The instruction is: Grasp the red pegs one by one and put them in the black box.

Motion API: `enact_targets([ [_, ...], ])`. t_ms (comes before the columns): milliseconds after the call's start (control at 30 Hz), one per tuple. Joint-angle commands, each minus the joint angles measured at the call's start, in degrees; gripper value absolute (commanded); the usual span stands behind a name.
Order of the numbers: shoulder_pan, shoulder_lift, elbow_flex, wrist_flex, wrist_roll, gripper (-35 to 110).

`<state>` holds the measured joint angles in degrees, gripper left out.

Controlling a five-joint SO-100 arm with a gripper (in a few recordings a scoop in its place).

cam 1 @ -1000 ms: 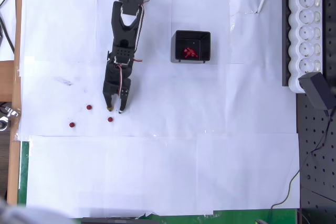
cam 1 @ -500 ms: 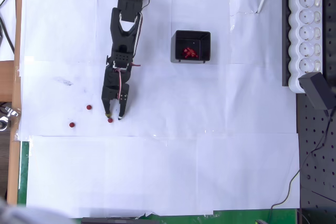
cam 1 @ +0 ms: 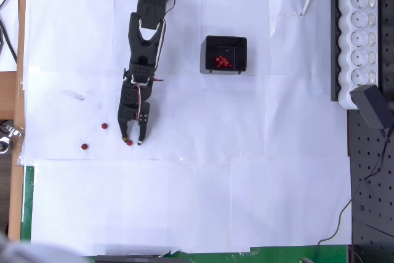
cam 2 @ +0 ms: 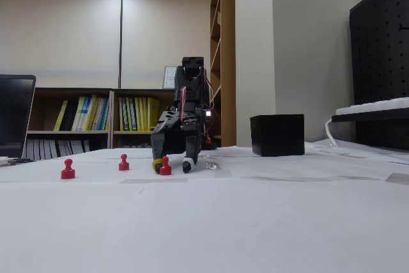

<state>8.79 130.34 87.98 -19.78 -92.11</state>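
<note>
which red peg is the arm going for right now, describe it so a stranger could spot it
Start at the black arm reaching down the white paper in the overhead view. Its gripper sits low, jaws open, and the target red peg stands between the tips. The two other loose pegs stand off to the left with nothing around them.

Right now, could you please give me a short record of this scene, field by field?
gripper: open, fingertips down at the paper, astride one peg
peg between fingers: red, upright on the paper
loose pegs: two, left of the gripper in the overhead view
black box: right of the arm, a cluster of red pegs inside
power strip: white, right edge of the overhead view
</note>
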Motion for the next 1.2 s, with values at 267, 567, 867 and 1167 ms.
enact_targets([
  [267,1.8,1.1,1.1,-0.3,0.0,9],
  [567,0.7,-6.9,5.7,22.9,-7.6,0],
  [867,-9.1,-28.3,21.8,74.9,-25.4,0],
  [1167,-27.4,-47.7,18.6,96.2,-30.7,0],
])
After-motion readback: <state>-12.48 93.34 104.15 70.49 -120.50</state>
